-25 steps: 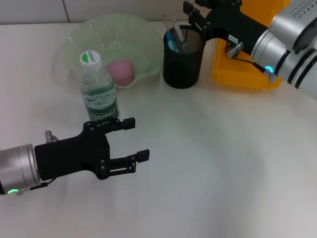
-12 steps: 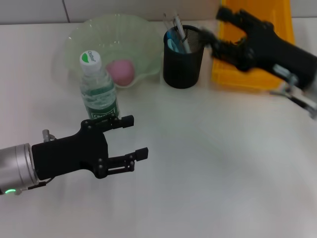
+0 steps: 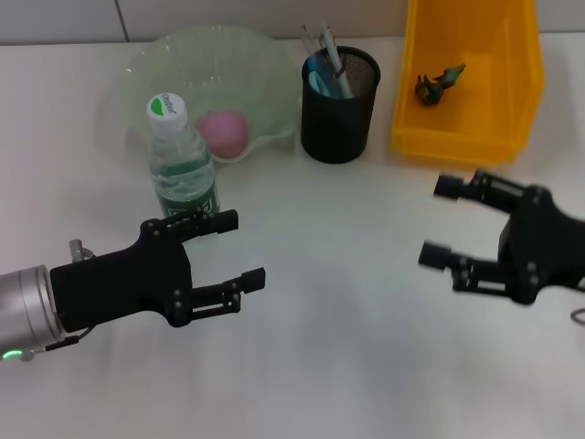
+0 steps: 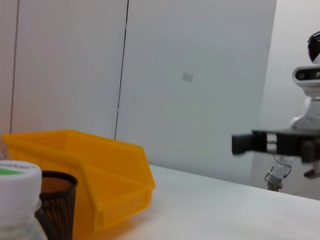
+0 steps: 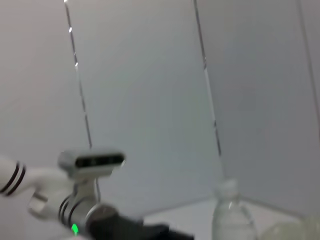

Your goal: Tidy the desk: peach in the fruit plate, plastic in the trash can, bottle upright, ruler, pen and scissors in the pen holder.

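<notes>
Desk looks tidied: bottle (image 3: 182, 160) upright, peach (image 3: 224, 131) in fruit plate (image 3: 265, 64). Left gripper (image 3: 228, 250) and right gripper (image 3: 441, 222) hover with fingers spread, grasping nothing.

On the plain white desk (image 3: 347, 302) we see a pale green wavy-rimmed fruit plate (image 3: 265, 69), an upright clear plastic water bottle (image 3: 181, 165) just before it, a black mesh pen holder (image 3: 339, 105) and a yellow plastic bin (image 3: 466, 142).
</notes>
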